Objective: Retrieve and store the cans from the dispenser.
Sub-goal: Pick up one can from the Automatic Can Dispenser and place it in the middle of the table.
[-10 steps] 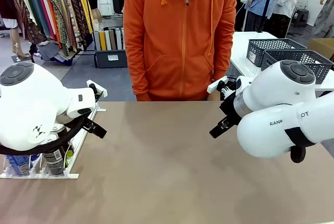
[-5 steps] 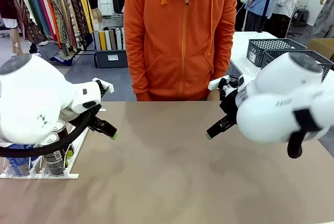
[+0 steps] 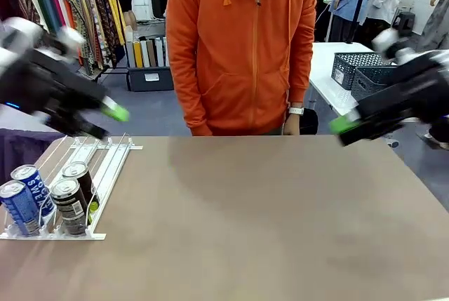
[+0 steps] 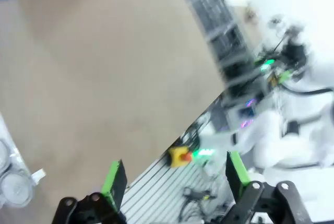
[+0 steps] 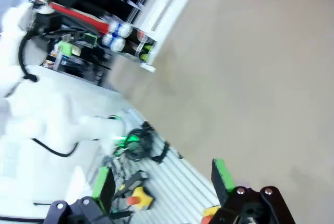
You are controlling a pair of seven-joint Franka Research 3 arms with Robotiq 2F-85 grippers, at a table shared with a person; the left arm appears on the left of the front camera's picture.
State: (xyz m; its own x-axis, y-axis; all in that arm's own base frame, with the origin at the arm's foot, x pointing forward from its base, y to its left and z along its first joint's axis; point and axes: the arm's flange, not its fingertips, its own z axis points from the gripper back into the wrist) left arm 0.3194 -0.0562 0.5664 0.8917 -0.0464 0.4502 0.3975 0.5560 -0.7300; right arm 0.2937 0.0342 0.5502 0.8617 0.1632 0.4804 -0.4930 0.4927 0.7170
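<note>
Fingers (image 4: 114, 179) of left gripper (image 3: 105, 122): spread wide, nothing held. Right gripper (image 3: 345, 129): likewise wide and empty in its wrist view.

Cans (image 3: 70, 206): four, upright. Two are blue and two dark, packed close in pairs at the near end of the dispenser.

Dispenser (image 3: 105, 168): white rails on the near left of the table (image 3: 245, 210). The cans stand against its front lip (image 3: 52, 236).

Grippers, position: both raised, well apart from the cans. The left is over the dispenser's far end, the right over the table's far right edge.

Person (image 3: 242, 48): orange hoodie, standing at the far side.

Mesh baskets (image 3: 365, 69): far right, on another table.

Hazard, as judged: the cans stand so tight that a wide finger coming down may strike a neighbour and topple it. An off-centre pinch could let a slim can slip or tilt.
</note>
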